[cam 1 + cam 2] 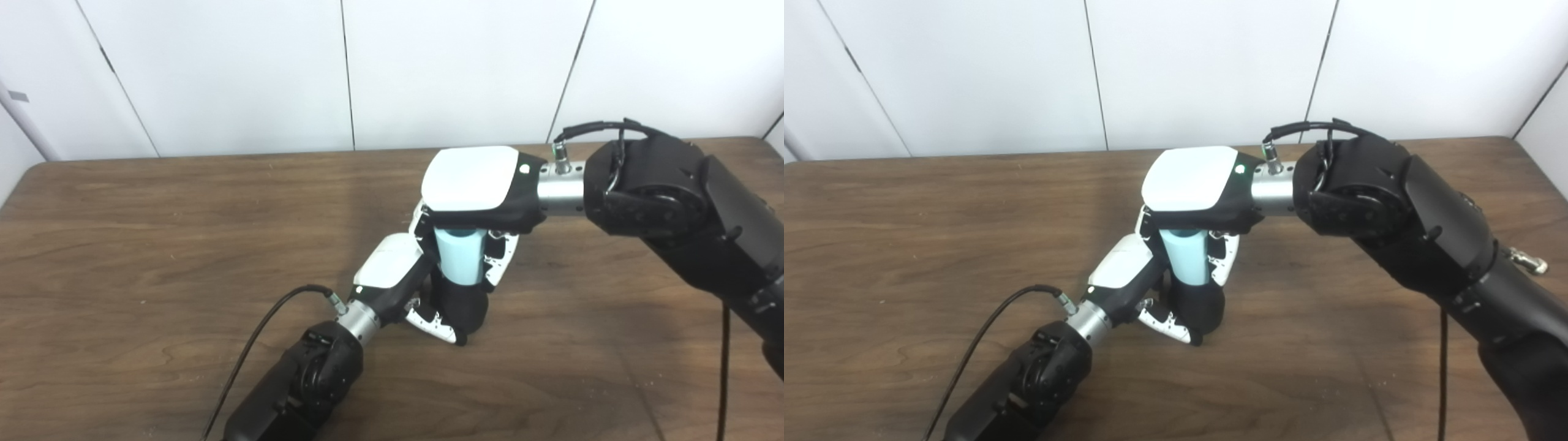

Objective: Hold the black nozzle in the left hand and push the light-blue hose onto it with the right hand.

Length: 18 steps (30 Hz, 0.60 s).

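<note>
At the table's middle the black nozzle (460, 306) stands upright, and my left hand (392, 269) is shut around it from the left. The light-blue hose (460, 256) stands straight on top of the nozzle, its lower end over the nozzle's top. My right hand (474, 184) comes in from the right and is shut on the hose's upper end, palm down, white back facing up. The hose's top is hidden by my right hand, but the joint between hose and nozzle is in view between the hands.
The brown wooden table (153, 245) carries both arms. A black cable (263, 337) runs along my left forearm, another loops over the right wrist (560, 184). White wall panels stand behind the table's far edge.
</note>
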Each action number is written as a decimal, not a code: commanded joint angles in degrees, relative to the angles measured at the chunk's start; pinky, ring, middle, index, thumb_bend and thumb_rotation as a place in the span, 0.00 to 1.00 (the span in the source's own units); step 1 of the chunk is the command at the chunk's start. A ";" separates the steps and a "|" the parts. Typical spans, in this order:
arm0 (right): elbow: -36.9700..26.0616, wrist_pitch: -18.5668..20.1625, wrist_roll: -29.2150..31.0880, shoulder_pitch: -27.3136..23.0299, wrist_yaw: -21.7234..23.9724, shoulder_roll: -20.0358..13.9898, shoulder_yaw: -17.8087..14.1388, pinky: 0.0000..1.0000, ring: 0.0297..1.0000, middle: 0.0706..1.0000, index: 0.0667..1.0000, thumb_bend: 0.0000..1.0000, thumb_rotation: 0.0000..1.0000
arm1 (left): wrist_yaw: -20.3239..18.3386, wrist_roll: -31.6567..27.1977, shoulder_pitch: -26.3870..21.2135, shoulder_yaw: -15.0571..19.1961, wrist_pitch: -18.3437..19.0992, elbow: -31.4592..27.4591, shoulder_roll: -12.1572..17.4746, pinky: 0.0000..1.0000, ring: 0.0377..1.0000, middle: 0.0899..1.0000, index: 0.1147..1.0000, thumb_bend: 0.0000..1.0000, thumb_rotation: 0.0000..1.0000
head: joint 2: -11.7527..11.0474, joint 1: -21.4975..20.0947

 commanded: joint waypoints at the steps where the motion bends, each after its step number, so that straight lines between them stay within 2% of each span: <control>1: 0.44 -1.74 -0.60 2.64 0.42 -2.92 -0.98 0.33 0.44 0.54 0.44 0.49 0.00 | -7.84 0.62 4.10 -2.94 2.65 3.42 1.52 0.47 0.45 0.44 0.40 0.53 0.00 | 0.03 -0.05; 12: 1.75 -9.37 -0.78 9.17 -9.83 -3.03 -6.85 0.34 0.40 0.49 0.48 0.50 0.00 | -7.81 0.76 3.88 -2.90 2.41 3.89 1.68 0.45 0.42 0.42 0.41 0.53 0.00 | -0.17 -0.06; 18: 1.04 -11.39 -2.49 11.80 -13.36 -2.45 -9.17 0.32 0.39 0.47 0.51 0.49 0.00 | -7.90 0.72 3.91 -2.84 2.34 3.80 1.82 0.43 0.41 0.42 0.42 0.53 0.00 | -0.11 -0.20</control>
